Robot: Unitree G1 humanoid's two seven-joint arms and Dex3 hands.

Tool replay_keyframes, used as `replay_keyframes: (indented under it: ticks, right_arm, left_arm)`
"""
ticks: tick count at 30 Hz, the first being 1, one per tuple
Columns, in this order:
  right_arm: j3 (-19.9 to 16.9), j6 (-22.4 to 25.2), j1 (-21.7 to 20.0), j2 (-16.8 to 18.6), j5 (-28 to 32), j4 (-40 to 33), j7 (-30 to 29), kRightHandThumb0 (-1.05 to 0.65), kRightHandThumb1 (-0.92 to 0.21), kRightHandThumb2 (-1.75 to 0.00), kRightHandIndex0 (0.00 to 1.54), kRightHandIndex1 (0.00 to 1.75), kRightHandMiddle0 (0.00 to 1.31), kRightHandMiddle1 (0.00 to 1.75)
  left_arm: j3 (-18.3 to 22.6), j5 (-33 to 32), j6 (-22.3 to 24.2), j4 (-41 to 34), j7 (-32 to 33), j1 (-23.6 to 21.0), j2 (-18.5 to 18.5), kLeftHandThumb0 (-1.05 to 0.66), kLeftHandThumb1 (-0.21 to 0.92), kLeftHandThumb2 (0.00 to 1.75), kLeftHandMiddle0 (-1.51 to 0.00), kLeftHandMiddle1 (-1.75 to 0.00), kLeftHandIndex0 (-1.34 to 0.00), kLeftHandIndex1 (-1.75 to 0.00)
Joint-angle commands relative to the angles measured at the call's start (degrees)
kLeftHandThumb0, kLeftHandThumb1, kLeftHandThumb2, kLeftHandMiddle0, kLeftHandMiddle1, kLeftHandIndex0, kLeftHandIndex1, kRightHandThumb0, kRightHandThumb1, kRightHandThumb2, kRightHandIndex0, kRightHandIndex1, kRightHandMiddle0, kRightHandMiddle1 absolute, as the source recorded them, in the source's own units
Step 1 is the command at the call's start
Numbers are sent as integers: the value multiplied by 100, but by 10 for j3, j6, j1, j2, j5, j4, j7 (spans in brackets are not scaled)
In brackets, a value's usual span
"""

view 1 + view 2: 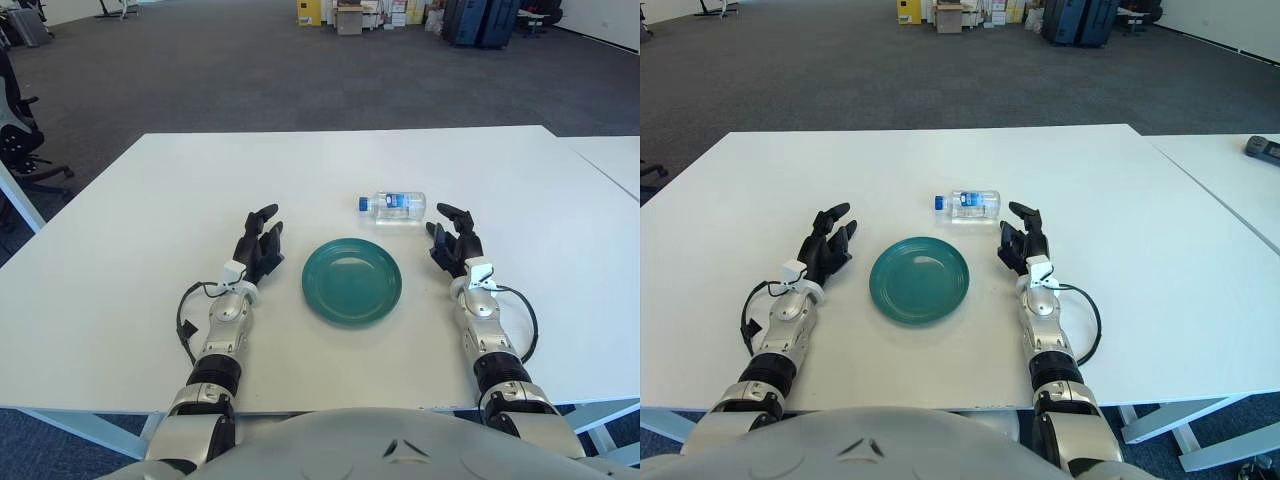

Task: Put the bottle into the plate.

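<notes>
A small clear water bottle (393, 205) with a blue cap and label lies on its side on the white table, just behind the plate. The teal plate (352, 281) sits empty at the table's middle, between my hands. My left hand (260, 241) is held above the table left of the plate, fingers spread and empty. My right hand (452, 238) rests right of the plate, fingers spread and empty, a short way to the right and in front of the bottle.
The white table (150, 220) reaches far to both sides. A second white table (610, 160) stands at the right with a narrow gap between. Office chairs (20, 130) stand at the left, and boxes and cases (400, 15) far back on the carpet.
</notes>
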Motion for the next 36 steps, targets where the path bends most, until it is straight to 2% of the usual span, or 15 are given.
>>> replay_keyframes:
  ticks: [1, 7, 10, 12, 14, 15, 17, 21, 23, 29, 36]
  right_arm:
    - [25, -13, -8, -51, -90, -11, -71, -73, -92, -51, 65, 7, 3, 95]
    - [52, 5, -63, -108, -179, 6, -147, -77, -92, -49, 66, 8, 3, 96]
    - [80, 15, -105, -139, -237, 29, -199, -79, -92, -48, 63, 7, 1, 94]
    - [103, 23, -130, -153, -269, 48, -224, -81, -92, -48, 58, 4, 1, 87]
    - [120, 28, -148, -163, -289, 65, -240, -86, -92, -50, 44, 2, 0, 71]
    - [129, 32, -156, -168, -297, 73, -245, -87, -92, -50, 41, 1, 0, 69]
    - [150, 46, -174, -180, -316, 83, -241, -92, -92, -52, 28, 1, 0, 54]
    - [182, 69, -212, -202, -331, 101, -188, -101, -92, -57, 9, 0, 0, 29]
    - [194, 76, -230, -208, -331, 112, -160, -103, -92, -59, 5, 0, 0, 21]
    - [215, 84, -266, -212, -325, 135, -110, -105, -92, -63, 0, 0, 0, 8]
    - [244, 95, -299, -197, -329, 163, -86, -105, -92, -63, 0, 0, 0, 3]
  left_arm:
    - [0, -1, 19, 19, -8, 1, 5, -76, 92, 80, -48, -2, 0, -81]
    - [0, -3, 20, 29, -9, -7, 4, -77, 92, 80, -49, -2, 0, -81]
    - [1, -6, 23, 33, -11, -11, 4, -77, 92, 81, -49, -2, 0, -82]
    - [1, -8, 26, 36, -12, -13, 3, -76, 92, 81, -49, -2, 0, -82]
    - [1, -9, 28, 37, -12, -15, 2, -76, 92, 81, -50, -2, 0, -83]
    - [1, -9, 29, 38, -12, -16, 1, -76, 92, 81, -50, -2, 0, -83]
    - [1, -11, 32, 39, -14, -17, 0, -76, 92, 81, -50, -2, 0, -83]
    - [1, -13, 35, 41, -16, -18, -2, -77, 92, 81, -50, -2, 0, -83]
    - [1, -13, 34, 42, -18, -18, -3, -78, 92, 81, -51, -2, 0, -83]
    - [1, -16, 32, 44, -19, -18, -6, -78, 92, 81, -52, -3, 0, -84]
    - [0, -19, 31, 47, -21, -19, -8, -79, 92, 82, -53, -3, -1, -84]
